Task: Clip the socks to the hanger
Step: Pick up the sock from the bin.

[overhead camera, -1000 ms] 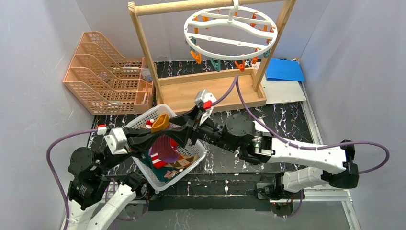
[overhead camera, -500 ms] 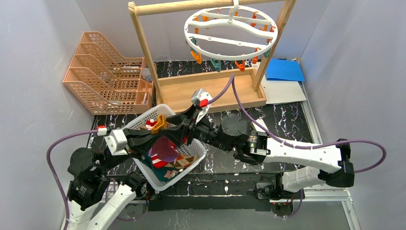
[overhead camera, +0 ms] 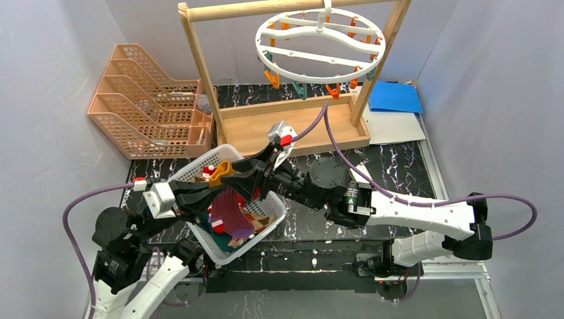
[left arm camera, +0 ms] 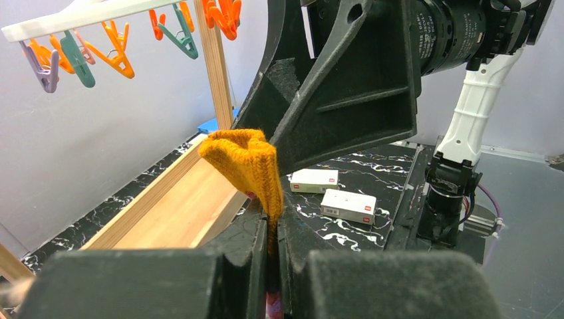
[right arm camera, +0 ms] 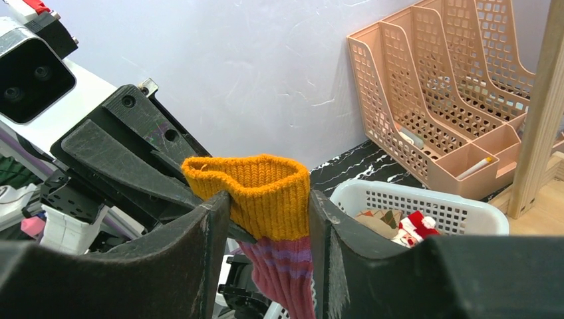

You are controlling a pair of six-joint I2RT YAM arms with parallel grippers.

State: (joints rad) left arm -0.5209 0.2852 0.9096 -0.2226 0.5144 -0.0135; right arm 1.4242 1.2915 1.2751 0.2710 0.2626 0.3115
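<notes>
1. Nearest, the left arm rises from its base at the table's front edge and reaches forward and to the right. It carries the left gripper (left arm camera: 271, 229) level above a white plastic mesh basket (overhead camera: 256, 238).
2. Its fingers (left arm camera: 246, 259) are pressed together, pinching a maroon-purple knit sock with an orange cuff (right arm camera: 256, 186) just under the cuff. The cuff stands above the fingertips and the striped body hangs down into the basket.
3. The right arm is held high above the black marble-patterned table (overhead camera: 392, 166). Its elbow is out to the right and its forearm stretches left, so the right gripper (right arm camera: 269, 199) meets the left one nearly tip to tip over the basket.
4. The right fingers (right arm camera: 209, 232) stand partly apart, one on each side of the cuff. Both are closing on the knit but do not hold it yet, and the cuff's mouth is an open loop, not flattened.
5. Below them in the basket lie a red-and-white sock (right arm camera: 417, 224), a brown-orange argyle sock (overhead camera: 261, 211) and a dark teal sock (overhead camera: 218, 228).
6. Farther back on the left stands a peach plastic mesh file tray (overhead camera: 143, 100).
7. Beyond the basket, a wooden frame rack (overhead camera: 266, 129) rests on the table.
8. From its top bar hangs the round white plastic hanger ring (overhead camera: 312, 80), well above and behind the held sock. Orange clips (overhead camera: 272, 80) and teal clips (overhead camera: 300, 90) dangle from its rim.
9. Farthest right, beside the rack, lies a blue sheet (overhead camera: 396, 98).
</notes>
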